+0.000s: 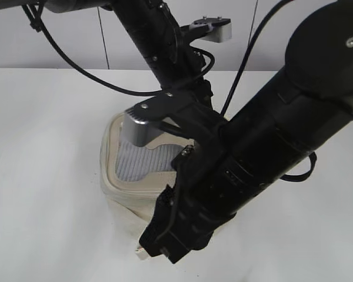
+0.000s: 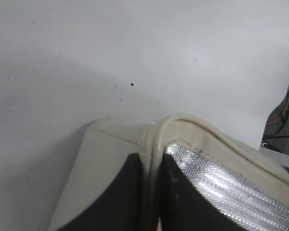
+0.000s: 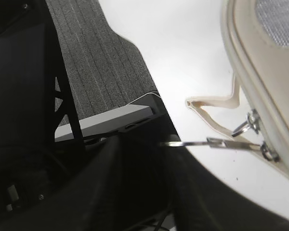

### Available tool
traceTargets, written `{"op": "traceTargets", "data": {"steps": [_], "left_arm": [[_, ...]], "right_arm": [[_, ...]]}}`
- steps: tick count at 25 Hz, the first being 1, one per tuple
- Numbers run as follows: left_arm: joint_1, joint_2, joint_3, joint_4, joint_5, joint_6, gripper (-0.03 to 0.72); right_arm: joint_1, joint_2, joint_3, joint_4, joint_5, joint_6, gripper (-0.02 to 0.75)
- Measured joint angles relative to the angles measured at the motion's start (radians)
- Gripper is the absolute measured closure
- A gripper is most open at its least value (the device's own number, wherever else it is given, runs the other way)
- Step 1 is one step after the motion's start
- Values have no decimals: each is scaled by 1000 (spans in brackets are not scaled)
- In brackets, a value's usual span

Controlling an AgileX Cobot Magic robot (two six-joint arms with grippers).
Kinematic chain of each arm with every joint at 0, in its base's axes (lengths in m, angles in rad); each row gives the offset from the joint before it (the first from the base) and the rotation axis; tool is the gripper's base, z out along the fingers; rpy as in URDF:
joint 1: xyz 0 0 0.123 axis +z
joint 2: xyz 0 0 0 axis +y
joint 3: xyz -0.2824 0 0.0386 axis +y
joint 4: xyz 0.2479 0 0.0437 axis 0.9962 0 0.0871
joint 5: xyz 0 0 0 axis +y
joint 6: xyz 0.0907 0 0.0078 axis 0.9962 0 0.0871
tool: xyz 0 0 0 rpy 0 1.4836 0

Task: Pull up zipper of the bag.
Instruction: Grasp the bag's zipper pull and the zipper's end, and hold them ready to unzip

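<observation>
Cream bag (image 1: 126,191) — zipper (image 3: 260,134) rim-side

A white table (image 1: 41,176) carries the bag (image 1: 126,194), which sits near the middle of it in the exterior view. The bag's cream side rests directly on the surface, and its loose strap (image 3: 216,108) trails onto the table beside it. In the left wrist view a few small dark specks (image 2: 132,84) dot the tabletop beyond the bag

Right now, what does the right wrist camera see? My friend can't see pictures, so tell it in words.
A cream-white bag fills the right edge, with two small silver zipper sliders on its rim. One ring pull is stretched out flat toward the dark right pincer at the bottom. A loose cream strap lies on the white table.
</observation>
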Motion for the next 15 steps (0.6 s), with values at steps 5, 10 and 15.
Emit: {"op": "traceTargets", "data": {"steps": [5,10,15], "left_arm": [[0,0,0,3,-3,-2,615],[0,-13,0,12,-19,-2,502],[3,-59,0,75,-34,-3,347]], "right_arm": [[4,-47,-7,-173,-9,244,166],[-30,-115,-8,-396,-3,488,93],[-128,-141,-8,-479,16,598,94]]}}
